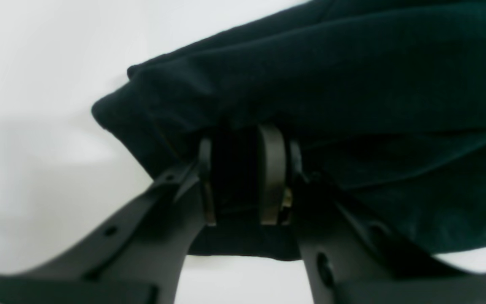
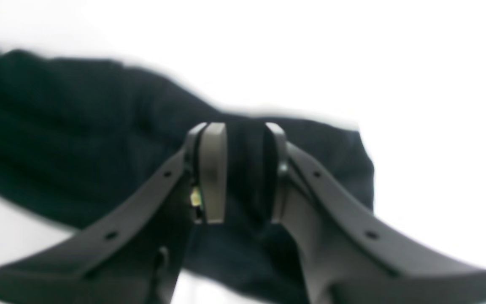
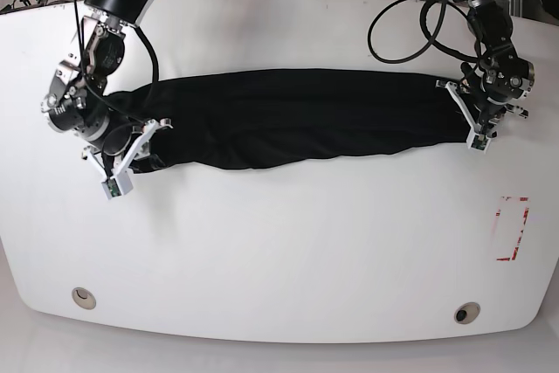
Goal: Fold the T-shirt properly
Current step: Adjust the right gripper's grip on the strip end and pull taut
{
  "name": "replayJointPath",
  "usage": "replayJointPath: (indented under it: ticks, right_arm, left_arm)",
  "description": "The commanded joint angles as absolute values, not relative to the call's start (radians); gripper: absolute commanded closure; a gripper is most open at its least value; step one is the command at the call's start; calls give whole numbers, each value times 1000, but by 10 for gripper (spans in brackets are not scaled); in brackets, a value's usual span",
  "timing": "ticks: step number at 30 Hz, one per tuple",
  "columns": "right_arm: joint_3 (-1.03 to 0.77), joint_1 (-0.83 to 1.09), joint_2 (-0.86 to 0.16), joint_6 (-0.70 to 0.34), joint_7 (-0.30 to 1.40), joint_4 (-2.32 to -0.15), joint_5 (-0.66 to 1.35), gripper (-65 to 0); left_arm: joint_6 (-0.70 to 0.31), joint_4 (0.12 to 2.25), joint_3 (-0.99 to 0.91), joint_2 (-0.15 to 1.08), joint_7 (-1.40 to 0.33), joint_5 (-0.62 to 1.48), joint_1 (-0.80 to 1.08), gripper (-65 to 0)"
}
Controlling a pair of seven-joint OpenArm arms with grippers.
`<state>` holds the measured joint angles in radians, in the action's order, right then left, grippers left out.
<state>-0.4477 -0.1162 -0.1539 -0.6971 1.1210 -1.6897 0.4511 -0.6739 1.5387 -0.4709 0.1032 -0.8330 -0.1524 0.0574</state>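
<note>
The black T-shirt lies stretched into a long band across the white table, bunched into lengthwise folds. My left gripper is at the band's right end in the base view, shut on a bunch of the cloth. In the left wrist view the dark fabric fills the gap between the left gripper's pads. My right gripper holds the band's left end. Up close, the right gripper is shut on black cloth.
A red rectangular mark sits on the table near its right edge. Two round holes lie near the front edge. Cables hang over the back right, behind the left arm.
</note>
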Motion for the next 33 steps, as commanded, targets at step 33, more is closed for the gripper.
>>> replayJointPath:
  ticks: [33]
  right_arm:
    - [-406,-209,-404,-698,466,-905,280,-147]
  left_arm:
    - [-698,1508,-464,94,-920,-183,84,-126]
